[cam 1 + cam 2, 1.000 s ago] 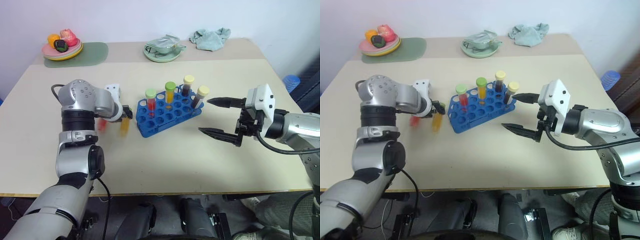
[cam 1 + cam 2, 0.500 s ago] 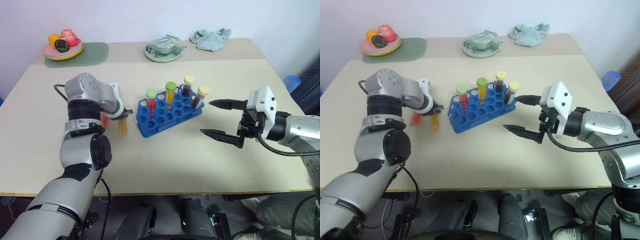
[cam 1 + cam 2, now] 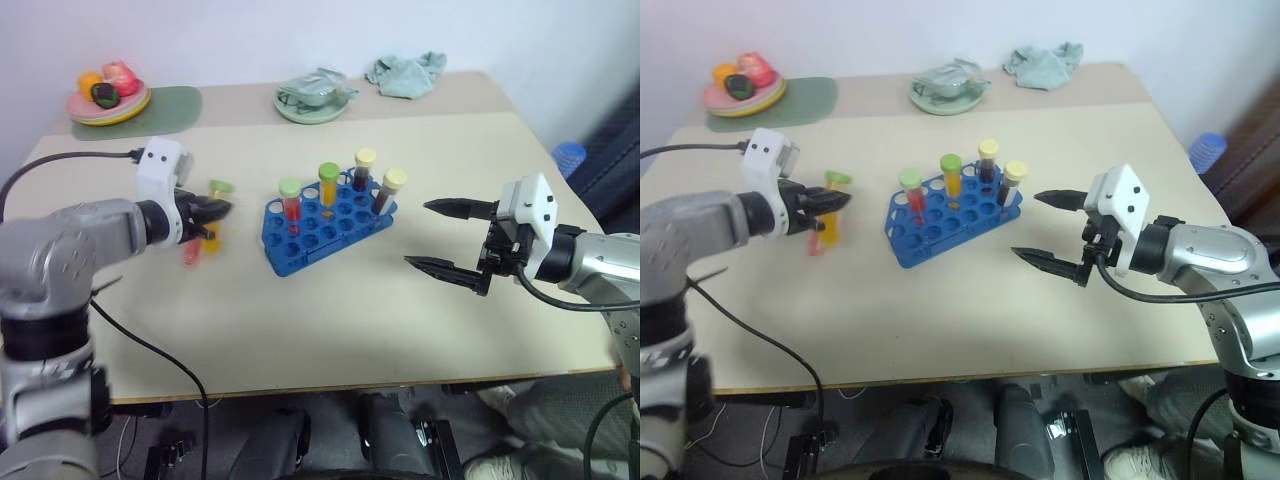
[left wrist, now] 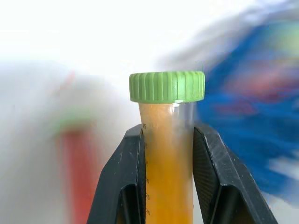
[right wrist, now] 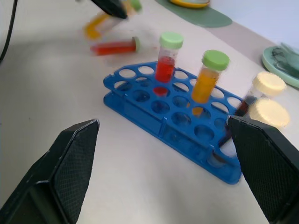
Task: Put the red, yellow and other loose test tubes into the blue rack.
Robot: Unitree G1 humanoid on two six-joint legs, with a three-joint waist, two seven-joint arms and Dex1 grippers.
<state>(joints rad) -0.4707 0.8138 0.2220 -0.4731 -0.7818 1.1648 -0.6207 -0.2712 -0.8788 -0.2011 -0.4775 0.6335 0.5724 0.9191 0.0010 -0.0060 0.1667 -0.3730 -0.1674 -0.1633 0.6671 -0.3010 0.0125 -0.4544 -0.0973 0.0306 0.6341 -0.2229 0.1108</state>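
My left gripper is shut on a yellow test tube with a green cap, held off the table to the left of the blue rack. The tube's cap sticks up above the fingers. A red test tube lies on the table below the left gripper, also left of the rack. Several capped tubes stand in the rack's back row, among them a red one and an orange one. To the right of the rack my right gripper hovers open, with nothing between its fingers.
Along the table's far edge are a pink plate of toy fruit on a green mat, a green dish and a crumpled teal cloth. A black cable trails from the left arm over the front edge.
The left gripper has shut on the yellow tube and raised it off the table. The red tube stays lying there. The right gripper has not moved. The camera shifted a little.
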